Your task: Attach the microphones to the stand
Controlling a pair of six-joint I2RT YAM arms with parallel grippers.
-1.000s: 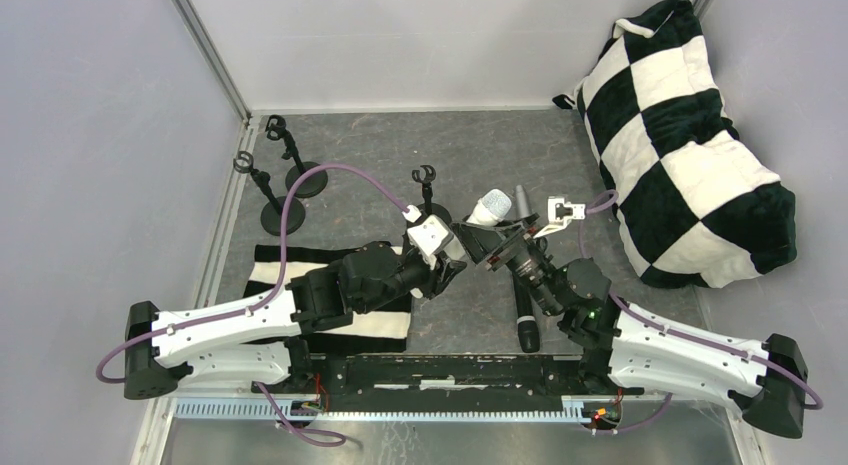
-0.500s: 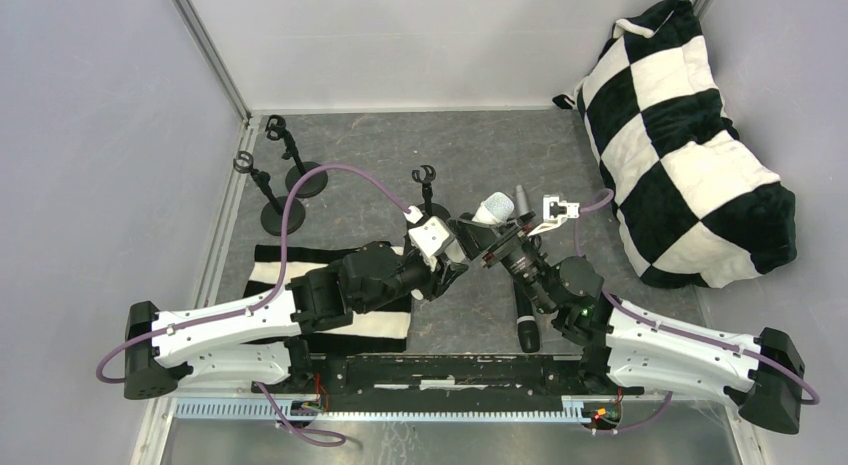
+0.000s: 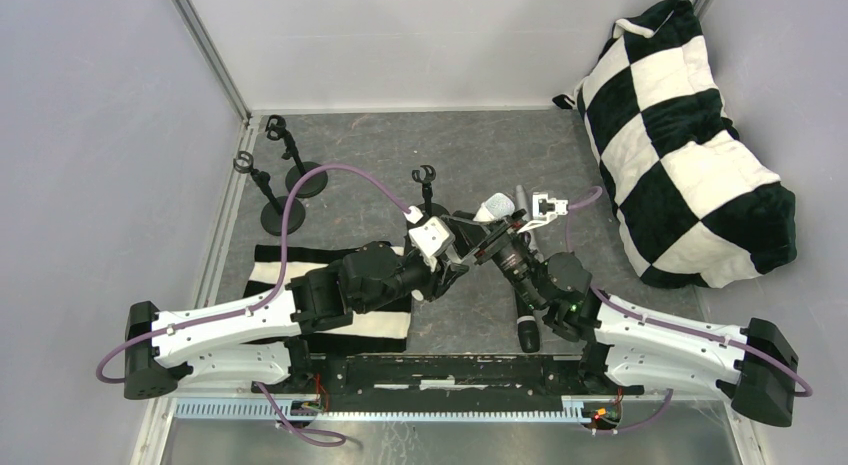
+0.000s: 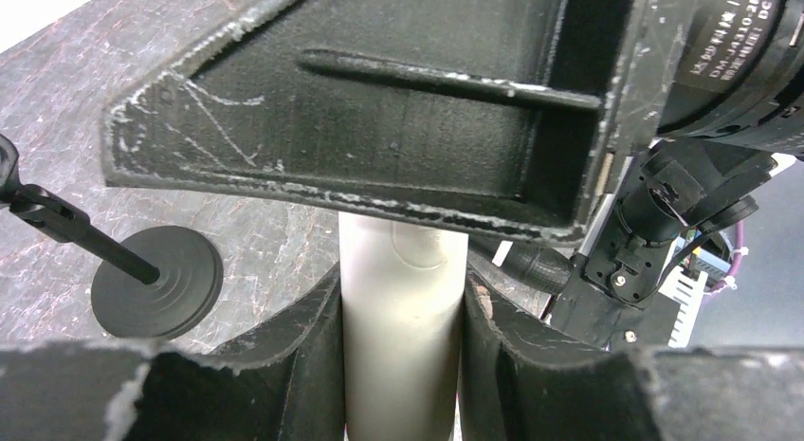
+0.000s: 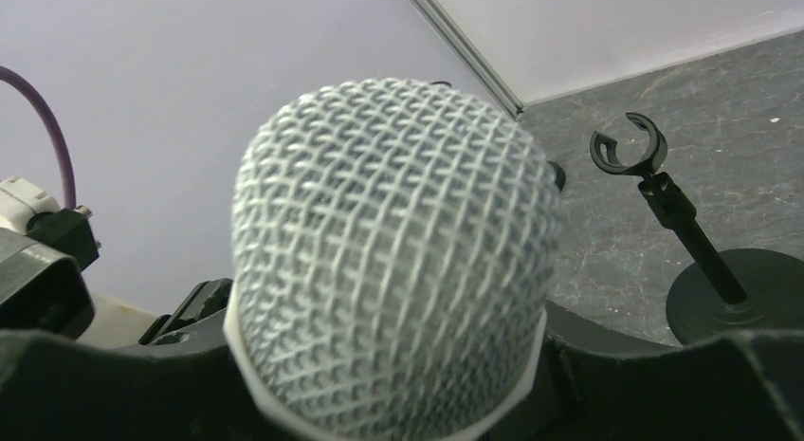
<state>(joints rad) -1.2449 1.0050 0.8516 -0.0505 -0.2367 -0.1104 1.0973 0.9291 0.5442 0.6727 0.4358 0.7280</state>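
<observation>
Close on the white microphone (image 5: pixel 393 261), mesh head filling the middle, seated between dark fingers (image 5: pixel 104 384) below. Right of it, a black stand (image 5: pixel 697 247) on the grey table (image 5: pixel 758 109).

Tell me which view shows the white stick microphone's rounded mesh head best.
The right wrist view: the white stick microphone's mesh head fills the frame, weave sharp. The top external view shows it small and far off. The left wrist view shows only its pale body.

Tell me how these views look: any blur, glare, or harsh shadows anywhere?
Top external: even light, soft shadows, sharp. Left wrist: white microphone clear, frame crowded and rather dim. Right wrist: its mesh head fills the view, crisp; no glare.
</observation>
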